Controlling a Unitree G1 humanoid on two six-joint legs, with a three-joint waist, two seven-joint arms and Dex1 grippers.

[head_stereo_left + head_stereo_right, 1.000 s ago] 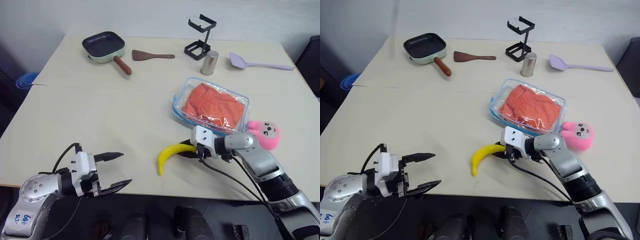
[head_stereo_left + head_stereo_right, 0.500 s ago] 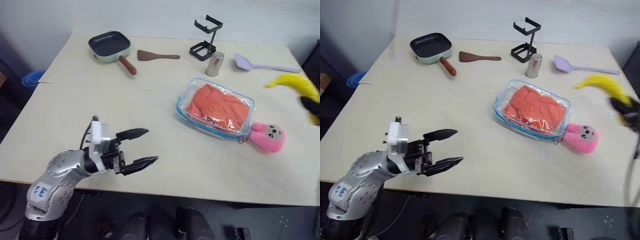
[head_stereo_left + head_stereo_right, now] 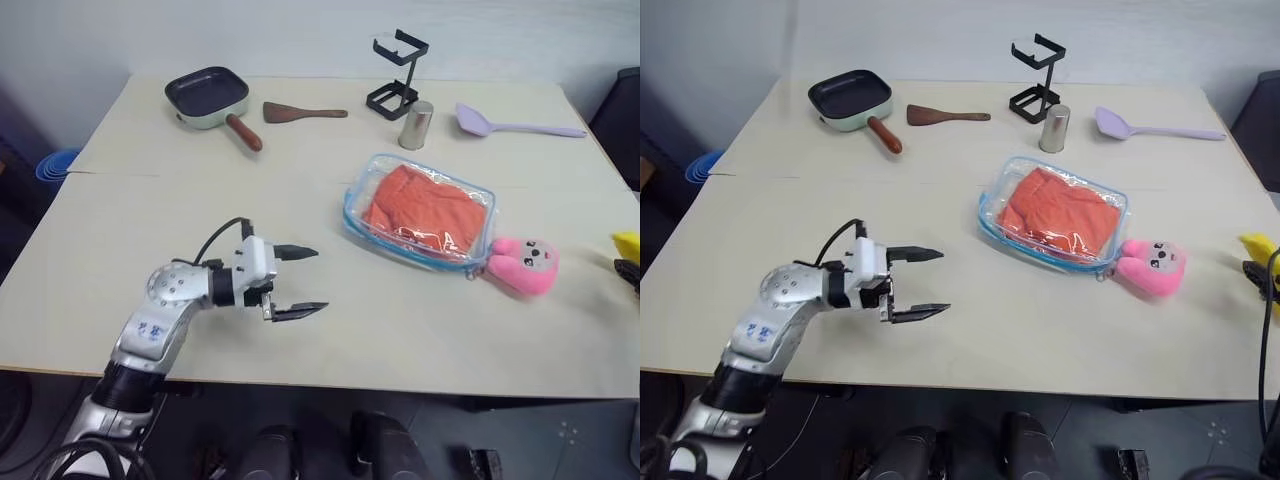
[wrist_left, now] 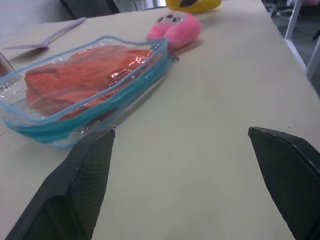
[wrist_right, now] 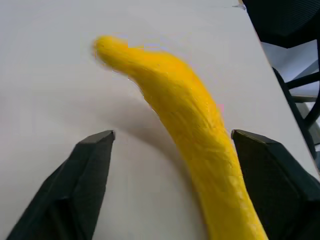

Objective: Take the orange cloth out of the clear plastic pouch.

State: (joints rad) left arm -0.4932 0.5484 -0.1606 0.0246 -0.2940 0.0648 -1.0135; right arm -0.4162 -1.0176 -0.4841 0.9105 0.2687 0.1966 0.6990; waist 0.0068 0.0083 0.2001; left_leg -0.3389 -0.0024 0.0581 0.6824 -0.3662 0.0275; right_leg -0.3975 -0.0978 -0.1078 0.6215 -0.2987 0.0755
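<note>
Currently the left gripper hangs just over the table, fingers spread wide, nothing between them. It points toward the pouch, which lies ahead of the tips with a clear gap of bare table between. The cloth sits fully inside the pouch, folded and wrinkled, filling most of it. In the left wrist view the pouch's blue-trimmed edge faces the gripper, nearer to one finger than the other.

Plush toy lies past the pouch from the left gripper, touching the pouch's far corner.

Right gripper is at the table's right edge, well apart from the pouch. Its fingers are wide too; the banana runs up between them, lying on the table, and only the right-hand finger touches it in the right wrist view.

Beyond the pouch at the table's far side: metal cup, black wire stand, lilac spatula, brown spatula, and a pan.
</note>
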